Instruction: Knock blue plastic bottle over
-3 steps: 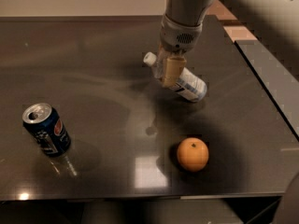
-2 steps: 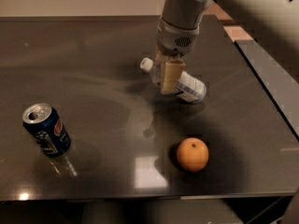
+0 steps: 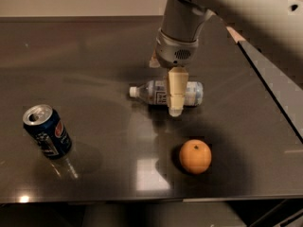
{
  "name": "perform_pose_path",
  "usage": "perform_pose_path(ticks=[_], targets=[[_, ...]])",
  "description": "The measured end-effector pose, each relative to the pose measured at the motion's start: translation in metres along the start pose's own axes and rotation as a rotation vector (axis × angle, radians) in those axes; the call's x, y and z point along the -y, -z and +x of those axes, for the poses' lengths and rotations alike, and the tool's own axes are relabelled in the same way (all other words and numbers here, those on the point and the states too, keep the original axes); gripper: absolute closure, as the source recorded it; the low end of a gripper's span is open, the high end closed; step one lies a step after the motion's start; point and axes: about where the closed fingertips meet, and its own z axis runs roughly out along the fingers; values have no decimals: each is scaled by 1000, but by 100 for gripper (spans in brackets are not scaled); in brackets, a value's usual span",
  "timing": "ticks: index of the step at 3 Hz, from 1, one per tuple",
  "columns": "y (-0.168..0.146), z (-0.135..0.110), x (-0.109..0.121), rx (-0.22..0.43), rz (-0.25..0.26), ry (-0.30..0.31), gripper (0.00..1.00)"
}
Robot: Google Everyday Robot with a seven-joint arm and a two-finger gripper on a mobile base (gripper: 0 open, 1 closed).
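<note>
The blue plastic bottle [image 3: 150, 92] lies flat on its side on the dark table [image 3: 94, 56], with its white cap [image 3: 135, 91] pointing left. My gripper [image 3: 175, 109] hangs straight down from the grey wrist [image 3: 177, 51] in front of the bottle's middle and hides part of its label. The tan fingers [image 3: 176, 86] are wide open and hold nothing. Their tips reach just past the bottle's near side, well above the table.
A blue soda can [image 3: 47, 131] stands at the front left. An orange [image 3: 195, 156] sits at the front right, below the gripper. The table's right edge [image 3: 272, 86] runs diagonally, with a lower surface beyond it. The white arm [image 3: 251, 8] spans the upper right.
The bottle, slanted before with its cap toward the back left, has swung round and now lies level, nearer the front. The gripper has moved slightly forward and lower.
</note>
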Motion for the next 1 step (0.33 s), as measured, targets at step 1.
perform_pose_path(ticks=[1], targets=[[0, 0, 0, 0, 0, 0, 0]])
